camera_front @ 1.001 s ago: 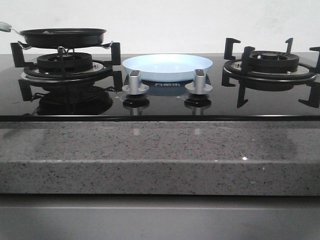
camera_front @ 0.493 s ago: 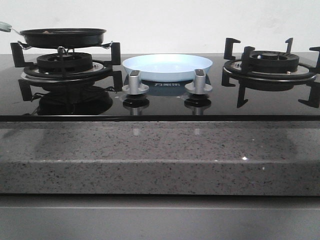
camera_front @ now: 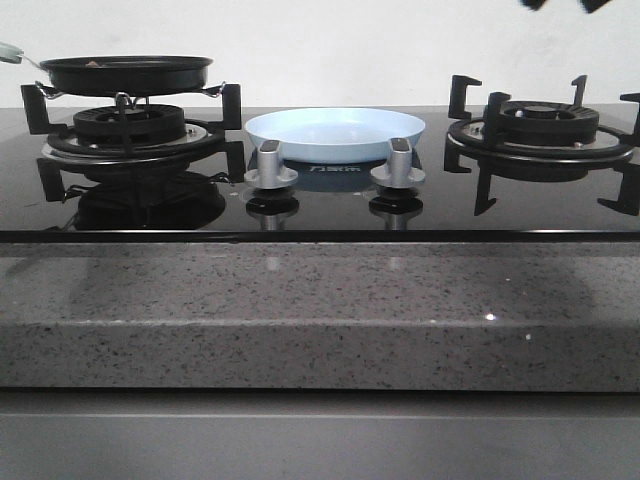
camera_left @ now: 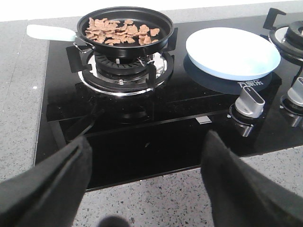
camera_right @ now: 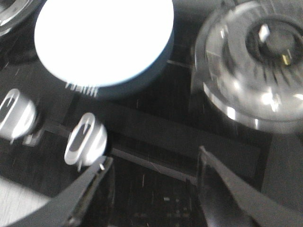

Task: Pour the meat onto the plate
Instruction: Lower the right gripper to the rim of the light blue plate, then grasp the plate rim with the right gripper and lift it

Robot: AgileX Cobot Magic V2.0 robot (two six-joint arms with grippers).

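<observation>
Looking forward over the bench point(camera_front: 320, 320), the front view shows the pan point(camera_front: 126, 73) only edge-on, so its contents are hidden. The left wrist view looks down into it and shows the meat point(camera_left: 121, 31) heaped inside, brown slices spread over the pan's floor. That view also shows the pale handle point(camera_left: 49, 32), sticking out from the pan toward 9 o'clock as the front view has it, where only its tip appears.

The plate point(camera_front: 335, 134) sits on the black hob point(camera_front: 320, 205) between the two burners, at 3 o'clock from the pan and just behind the two knobs point(camera_front: 271, 165). It holds nothing. The right wrist view, blurred, shows the plate, the knobs and the right burner point(camera_right: 258, 52) from above.

Against the front view of half a second ago, two dark shapes have come in at the top edge, above the right burner; what they are cannot be told. Pan, plate and knobs stand as before.

The left gripper point(camera_left: 147, 182) hangs over the bench's front edge, fingers wide apart and holding nothing. The right gripper point(camera_right: 154, 189) is over the hob near the knobs, fingers likewise spread and empty.
</observation>
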